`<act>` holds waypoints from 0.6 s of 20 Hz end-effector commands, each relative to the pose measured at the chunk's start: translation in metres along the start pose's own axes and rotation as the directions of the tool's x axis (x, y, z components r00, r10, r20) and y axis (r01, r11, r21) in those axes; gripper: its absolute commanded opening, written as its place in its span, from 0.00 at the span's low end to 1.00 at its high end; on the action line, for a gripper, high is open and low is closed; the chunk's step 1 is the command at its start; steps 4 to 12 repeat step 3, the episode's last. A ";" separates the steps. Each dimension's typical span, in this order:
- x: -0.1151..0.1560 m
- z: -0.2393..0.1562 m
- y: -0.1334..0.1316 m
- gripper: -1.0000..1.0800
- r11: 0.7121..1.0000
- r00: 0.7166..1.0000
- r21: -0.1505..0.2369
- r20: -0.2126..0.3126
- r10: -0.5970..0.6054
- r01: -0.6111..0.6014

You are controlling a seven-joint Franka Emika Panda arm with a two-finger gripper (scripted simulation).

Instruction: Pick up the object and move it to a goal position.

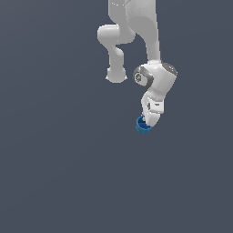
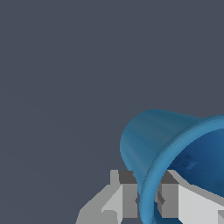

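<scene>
While the white arm point(image 1: 152, 45) is reaching down from the twelve o'clock edge of the exterior view, we are seeing its gripper point(image 1: 148, 120) sitting a little to the three o'clock side of the picture's centre, tipped toward seven o'clock. The blue cup point(image 1: 143, 124) is sitting right at the fingertips, at about seven o'clock from the white hand, and it is partly hidden by the hand there.

In the wrist view we are looking at the cup point(image 2: 153, 135) from close by, lying tilted so that its hollow mouth is opening toward the camera and its darker inside is showing. The fingers point(image 2: 127, 199) are straddling the cup's rim: one grey pad is pressing against the outer wall and the other is sitting inside the mouth, so the hand is clamped on the wall of the cup, pinching the rim between the two pads.

All around the cup and the hand we are seeing only the flat dark grey ground point(image 1: 54, 173), and we cannot tell whether the cup is touching it or hanging above it.
</scene>
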State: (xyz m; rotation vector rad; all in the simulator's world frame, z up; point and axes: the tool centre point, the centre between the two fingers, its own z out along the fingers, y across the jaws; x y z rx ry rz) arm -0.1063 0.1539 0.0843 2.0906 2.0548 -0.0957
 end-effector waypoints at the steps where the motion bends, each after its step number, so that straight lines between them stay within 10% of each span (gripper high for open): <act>1: 0.009 -0.004 0.000 0.00 1.000 1.000 -0.002 0.000 0.003 -0.003; 12: 0.011 -0.005 -0.001 0.00 1.000 1.000 -0.002 0.000 0.003 -0.003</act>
